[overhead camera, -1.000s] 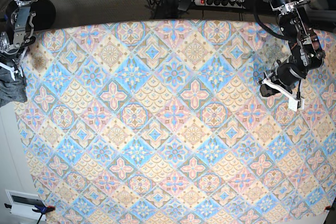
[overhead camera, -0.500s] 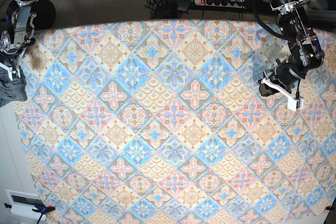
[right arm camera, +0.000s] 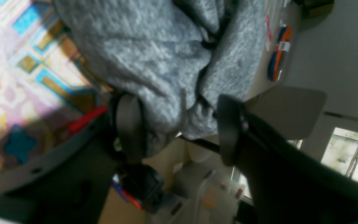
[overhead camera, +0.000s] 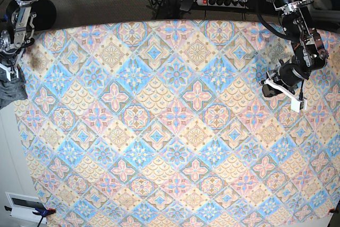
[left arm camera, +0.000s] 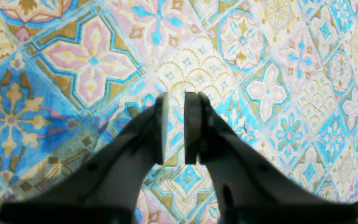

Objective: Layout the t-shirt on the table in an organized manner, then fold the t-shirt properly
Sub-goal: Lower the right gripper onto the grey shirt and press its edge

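Observation:
The t-shirt (right arm camera: 154, 56) is a crumpled dark-grey heap hanging over the table's (overhead camera: 170, 120) left edge; in the base view only a bit of the t-shirt (overhead camera: 9, 93) shows. My right gripper (right arm camera: 179, 105) is open, its two fingers standing wide on either side of a bunched fold of the fabric. In the base view the right gripper (overhead camera: 8, 70) sits just above the heap. My left gripper (left arm camera: 176, 99) hovers over the bare patterned cloth at the table's right side, its fingers a narrow gap apart with nothing between them; the base view shows the left gripper (overhead camera: 268, 89) there too.
A power strip (overhead camera: 223, 1) with cables lies on the floor behind the table. A white box (overhead camera: 24, 206) stands off the front left corner. Beyond the left edge the right wrist view shows floor, an orange-and-blue object (right arm camera: 277, 59) and furniture.
The right gripper has shifted slightly at the left edge, and a little more of the grey heap shows in the base view. The left arm has barely moved.

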You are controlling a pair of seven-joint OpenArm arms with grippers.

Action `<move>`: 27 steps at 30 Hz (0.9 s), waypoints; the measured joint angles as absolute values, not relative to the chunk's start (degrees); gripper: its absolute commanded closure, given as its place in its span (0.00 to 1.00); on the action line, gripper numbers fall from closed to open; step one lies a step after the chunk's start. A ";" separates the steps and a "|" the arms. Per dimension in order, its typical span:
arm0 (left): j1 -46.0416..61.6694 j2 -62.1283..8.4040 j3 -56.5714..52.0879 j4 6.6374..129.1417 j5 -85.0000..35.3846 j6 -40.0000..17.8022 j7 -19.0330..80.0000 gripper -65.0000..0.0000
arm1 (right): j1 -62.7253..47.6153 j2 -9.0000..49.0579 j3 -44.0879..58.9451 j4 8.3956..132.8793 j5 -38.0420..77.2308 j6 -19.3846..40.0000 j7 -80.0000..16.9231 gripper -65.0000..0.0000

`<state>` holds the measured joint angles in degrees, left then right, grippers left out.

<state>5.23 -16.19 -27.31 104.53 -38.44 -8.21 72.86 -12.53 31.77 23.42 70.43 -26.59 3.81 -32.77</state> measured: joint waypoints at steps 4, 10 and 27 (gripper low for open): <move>5.23 -16.19 -27.31 104.53 -38.41 -8.21 72.86 0.86 | -12.71 31.77 23.42 70.04 -26.59 4.01 -33.47 0.73; 5.23 -16.19 -27.31 104.53 -38.44 -8.21 72.88 0.86 | -12.84 31.79 22.06 68.73 -26.63 3.90 -33.34 0.88; 5.26 -16.21 -27.33 104.53 -38.04 -8.19 72.88 0.86 | -8.21 25.67 8.75 71.44 -29.34 1.21 -34.17 0.89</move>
